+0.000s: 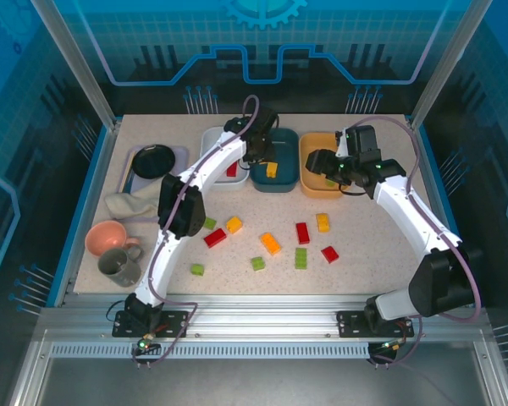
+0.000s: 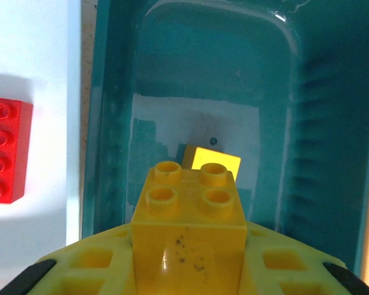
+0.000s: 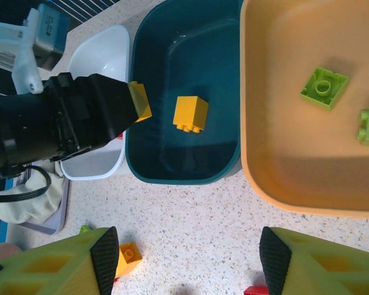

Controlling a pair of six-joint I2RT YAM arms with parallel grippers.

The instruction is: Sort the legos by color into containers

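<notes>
We count three shallow rounded tubs in a row along the far side of the speckled tabletop (image 1: 356, 271): a white plastic tub (image 1: 213, 148), a dark teal plastic tub (image 1: 288, 165) and an orange-yellow plastic tub (image 3: 283, 184), each just beside the next.

Ten small plastic bricks lie loose in the middle of the tabletop. Three are red bricks (image 1: 302, 233), three are orange-yellow bricks (image 1: 270, 244) and four are light green bricks (image 1: 301, 258).

On the left side stand one black round dish (image 1: 152, 160) on a lavender tray (image 1: 129, 182), one crumpled cream cloth (image 1: 129, 204), one pink cup (image 1: 108, 238) and one grey mug (image 1: 118, 266).

A band of bare tabletop runs between the tubs and the loose bricks, and another lies along the near edge. The right side is bare out to the blue rail.

The white tub holds one long red brick (image 2: 6, 150). The teal tub holds one yellow cube brick (image 3: 190, 114) lying on its side. The orange-yellow tub holds two green bricks (image 3: 323, 88), well apart from its near wall.

The left tool (image 2: 187, 273) hangs over the teal tub, clamped on a yellow four-stud brick (image 2: 187, 233), studs facing up.

The right tool (image 3: 190, 264) hangs over the orange-yellow tub, its fingers (image 3: 104, 258) spread wide with nothing between them.
</notes>
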